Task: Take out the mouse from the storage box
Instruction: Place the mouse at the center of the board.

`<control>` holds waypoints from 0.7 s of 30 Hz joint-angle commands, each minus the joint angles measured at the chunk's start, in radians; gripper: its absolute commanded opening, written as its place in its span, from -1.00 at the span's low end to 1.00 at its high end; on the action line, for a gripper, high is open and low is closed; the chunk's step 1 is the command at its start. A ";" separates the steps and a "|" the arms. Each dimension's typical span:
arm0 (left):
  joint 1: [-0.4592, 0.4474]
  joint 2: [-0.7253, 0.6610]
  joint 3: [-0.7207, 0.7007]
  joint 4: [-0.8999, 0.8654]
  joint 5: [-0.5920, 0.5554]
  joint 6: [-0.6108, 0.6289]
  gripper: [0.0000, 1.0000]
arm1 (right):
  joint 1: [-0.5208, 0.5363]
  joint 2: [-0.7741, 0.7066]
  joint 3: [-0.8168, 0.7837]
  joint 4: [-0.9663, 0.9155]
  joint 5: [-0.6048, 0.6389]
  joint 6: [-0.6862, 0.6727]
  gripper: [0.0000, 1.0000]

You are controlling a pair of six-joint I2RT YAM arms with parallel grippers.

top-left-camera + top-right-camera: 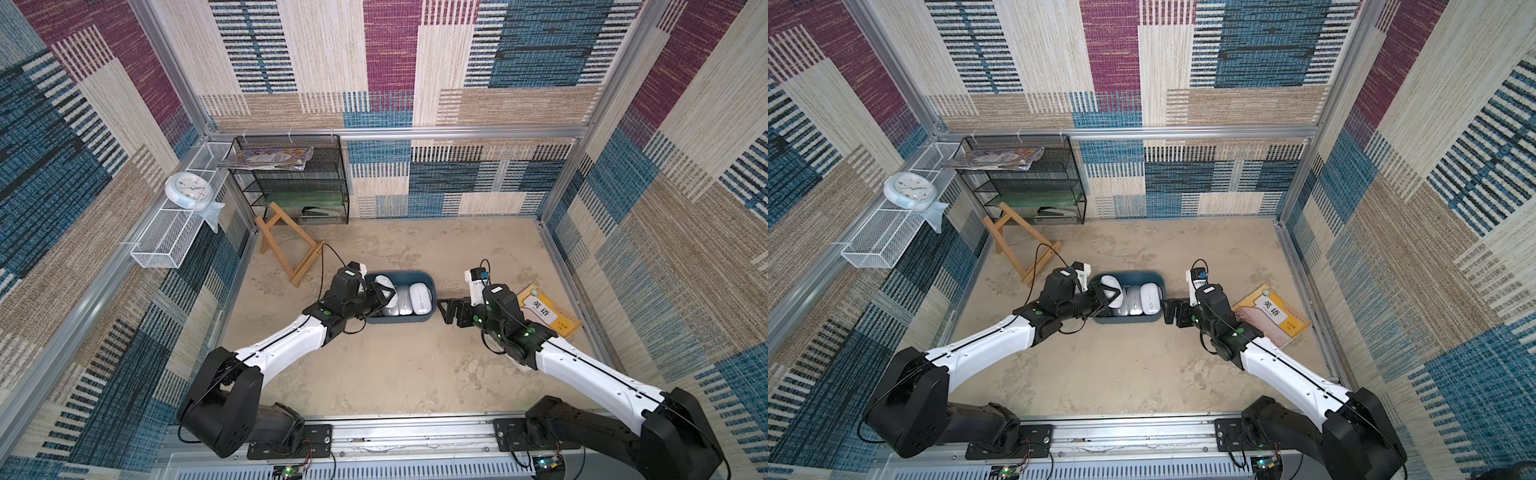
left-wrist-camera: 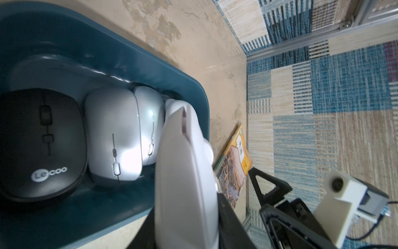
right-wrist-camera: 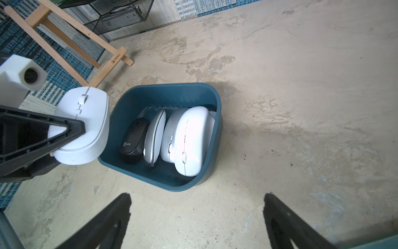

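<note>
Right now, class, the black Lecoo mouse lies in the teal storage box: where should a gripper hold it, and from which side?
Probably from above, across its two long flanks at mid-body. The black Lecoo mouse lies buttons-up, the storage box walls bar a sideways approach, and the silver mouse crowds one flank.

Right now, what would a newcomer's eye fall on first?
The left gripper, shut on a white plastic mouse, holds it raised at the left end of the dark teal plastic storage box. A black mouse and pale mice lie inside it; the right gripper stands open beside it.
</note>
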 commanded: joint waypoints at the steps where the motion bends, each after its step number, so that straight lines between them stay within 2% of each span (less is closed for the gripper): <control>1: -0.038 -0.009 -0.021 0.054 0.074 0.029 -0.60 | 0.001 -0.024 0.022 -0.046 0.069 -0.014 0.98; 6: -0.161 0.018 -0.031 0.076 0.058 0.036 -0.60 | 0.001 -0.108 0.057 -0.138 0.144 -0.022 0.97; 11: -0.298 0.120 0.039 0.079 0.017 0.051 -0.60 | 0.001 -0.242 0.086 -0.232 0.270 -0.003 0.98; 17: -0.380 0.290 0.192 0.037 -0.002 0.075 -0.60 | 0.001 -0.401 0.132 -0.335 0.394 0.049 0.99; 21: -0.420 0.413 0.364 -0.116 -0.038 0.133 -0.60 | 0.002 -0.486 0.129 -0.362 0.430 0.067 0.99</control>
